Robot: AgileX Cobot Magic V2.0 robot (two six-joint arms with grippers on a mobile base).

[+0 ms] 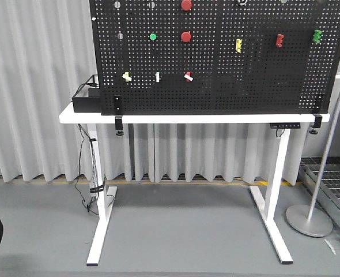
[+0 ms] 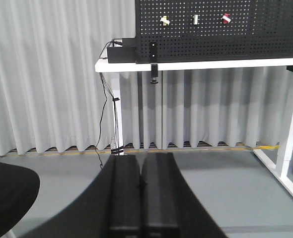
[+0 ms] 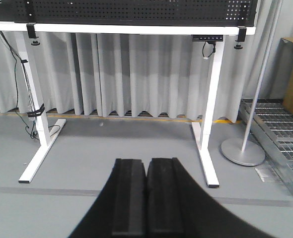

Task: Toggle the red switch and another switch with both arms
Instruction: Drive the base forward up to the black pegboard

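The red switch (image 1: 188, 76), a small red toggle with a white lever, sits low on the black pegboard (image 1: 245, 81). The pale yellow switch (image 1: 126, 75) is mounted to its left in the same row. The left wrist view shows both far off at the top: the yellow switch (image 2: 164, 20) and the red switch (image 2: 226, 18). My left gripper (image 2: 142, 161) is shut on nothing, low and well back from the board. My right gripper (image 3: 147, 166) is also shut and empty. In the right wrist view the switches are out of view.
A slim white lever on a green base (image 1: 157, 77) stands between the two switches. Round red buttons (image 1: 185, 36), a green button (image 1: 153, 36) and coloured clips (image 1: 238, 45) are higher up. The white table (image 1: 216, 118) carries the board and a black box (image 1: 86, 101). A lamp stand (image 1: 308, 219) is at right.
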